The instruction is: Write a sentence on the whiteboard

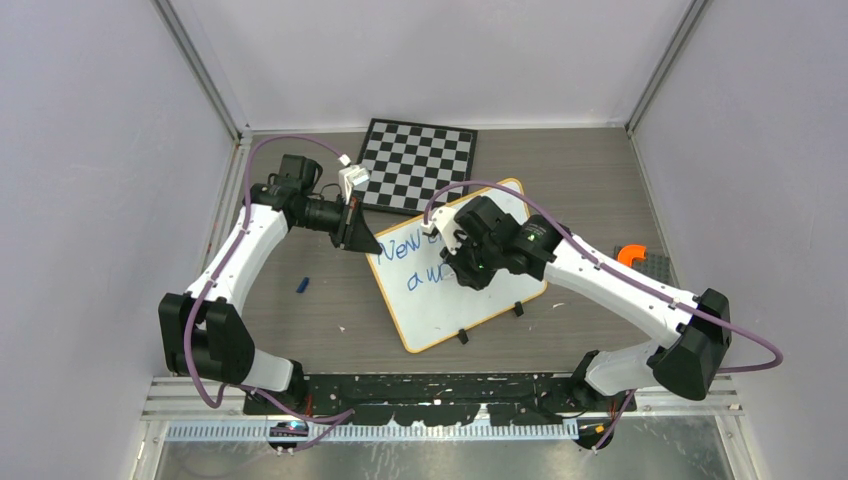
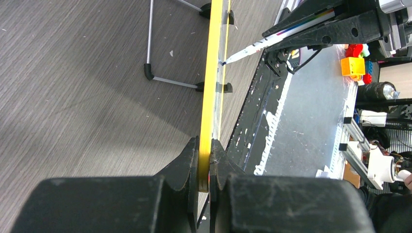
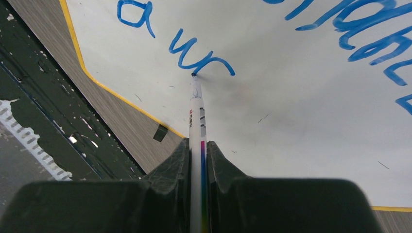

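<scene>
The whiteboard (image 1: 440,300), white with a thin orange rim, lies tilted in the table's middle and carries blue handwriting in two lines. My left gripper (image 1: 366,243) is shut on its left rim; the left wrist view shows the yellow edge (image 2: 210,97) clamped between my jaws. My right gripper (image 1: 463,262) is shut on a white marker (image 3: 196,126) with a rainbow stripe. The marker tip touches the board at the end of the blue stroke "a wr" (image 3: 194,75). The marker also shows in the left wrist view (image 2: 272,39).
A black-and-white chessboard (image 1: 418,162) lies behind the whiteboard. A small blue cap (image 1: 302,285) lies on the table to the left. An orange part on a grey plate (image 1: 634,256) sits at the right. Two black clips (image 1: 518,309) stand at the board's near edge.
</scene>
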